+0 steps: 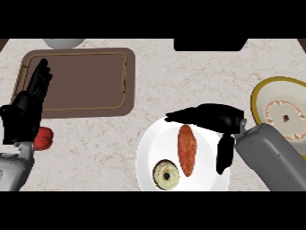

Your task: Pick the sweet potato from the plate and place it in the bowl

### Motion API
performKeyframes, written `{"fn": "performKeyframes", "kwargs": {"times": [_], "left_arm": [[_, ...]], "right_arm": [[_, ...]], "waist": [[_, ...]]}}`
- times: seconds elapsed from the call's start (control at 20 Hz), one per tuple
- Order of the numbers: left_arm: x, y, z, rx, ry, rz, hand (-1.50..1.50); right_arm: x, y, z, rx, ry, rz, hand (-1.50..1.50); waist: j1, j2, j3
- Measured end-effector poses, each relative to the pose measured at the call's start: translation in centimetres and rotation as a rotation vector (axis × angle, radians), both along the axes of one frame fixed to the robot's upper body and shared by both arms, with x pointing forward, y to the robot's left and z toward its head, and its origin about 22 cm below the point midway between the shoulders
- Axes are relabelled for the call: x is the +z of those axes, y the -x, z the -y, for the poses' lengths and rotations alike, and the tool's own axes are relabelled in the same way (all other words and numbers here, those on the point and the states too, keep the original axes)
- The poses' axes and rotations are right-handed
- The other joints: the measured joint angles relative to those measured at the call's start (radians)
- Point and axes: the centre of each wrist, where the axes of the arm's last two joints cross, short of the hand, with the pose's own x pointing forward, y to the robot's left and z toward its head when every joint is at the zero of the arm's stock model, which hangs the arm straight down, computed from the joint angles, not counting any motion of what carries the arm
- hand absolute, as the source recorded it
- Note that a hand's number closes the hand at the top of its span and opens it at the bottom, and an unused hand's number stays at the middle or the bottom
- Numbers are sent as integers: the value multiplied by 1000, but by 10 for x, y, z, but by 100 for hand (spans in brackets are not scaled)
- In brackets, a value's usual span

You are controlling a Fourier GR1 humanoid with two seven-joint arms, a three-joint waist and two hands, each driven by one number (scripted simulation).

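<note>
I find the sweet potato [187, 150] lying ungrasped on the plate [148, 148]; right hand [216, 117] spread over it, fingers released; left hand [24, 110] open, resting well left of the plate; bowl [274, 96] right of the plate, nothing placed in it — pick and placing both remain.

On the counter [181, 76], the plate [152, 143] sits near-centre. It carries the sweet potato [187, 148] lengthwise at its middle and a round item [166, 175] just left of the potato's near end. The right hand [212, 116] is above the plate's far rim, beyond the potato's far end, and the bowl [260, 92] lies right of the plate, near it but apart. The board [82, 81] lies far left with the left hand [26, 108] over its left edge, and a small round object [45, 138] sits in front of the board, just beside that hand's wrist.
</note>
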Motion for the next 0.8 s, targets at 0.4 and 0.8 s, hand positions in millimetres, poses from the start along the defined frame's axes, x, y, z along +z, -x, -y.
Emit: {"fn": "performKeyframes", "kwargs": {"times": [0.4,0.8], "left_arm": [[-1,1,3,0,2,-5,0],[0,0,7,-3,5,-5,0]], "right_arm": [[-33,6,-17,7,10,-14,-150],[-56,3,-28,55,19,30,150]], "waist": [[0,0,0],[1,-2,-1]]}}
